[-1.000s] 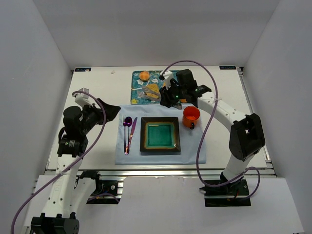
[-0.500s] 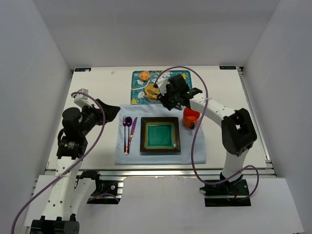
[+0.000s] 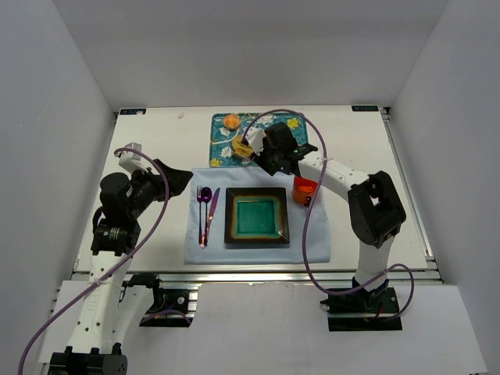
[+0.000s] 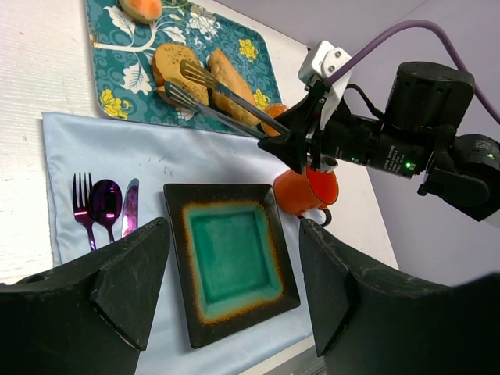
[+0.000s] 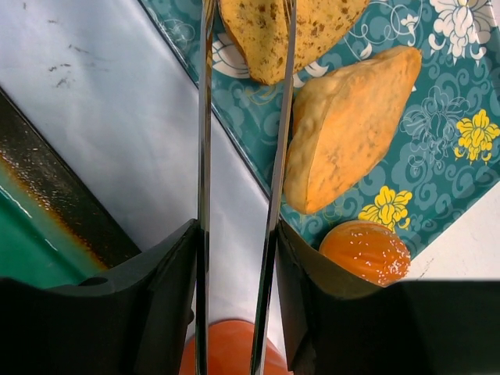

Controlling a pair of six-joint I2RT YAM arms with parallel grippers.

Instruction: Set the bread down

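Right gripper is squeezed on a pair of tongs — its two fingers press the thin metal arms from both sides. It reaches over the far part of the table, above the tray. The tongs point left, and their tips are at the bread. One tip lies over the top of the slice and the other is at its near edge. I cannot tell if the tips pinch it.

The bread lies flat on the near side of the tray. A long roll is just to its right. An orange bun sits at the far left of the tray. A second bun sits near the roll, at the tray's near edge.

Left gripper hangs over the left side of the table, well apart from the bread — its fingers are wide apart, with nothing between them.

A blue cloth lies just near the tray. On it are a square plate in the middle, an orange mug to the right, and a fork, spoon and knife to the left.
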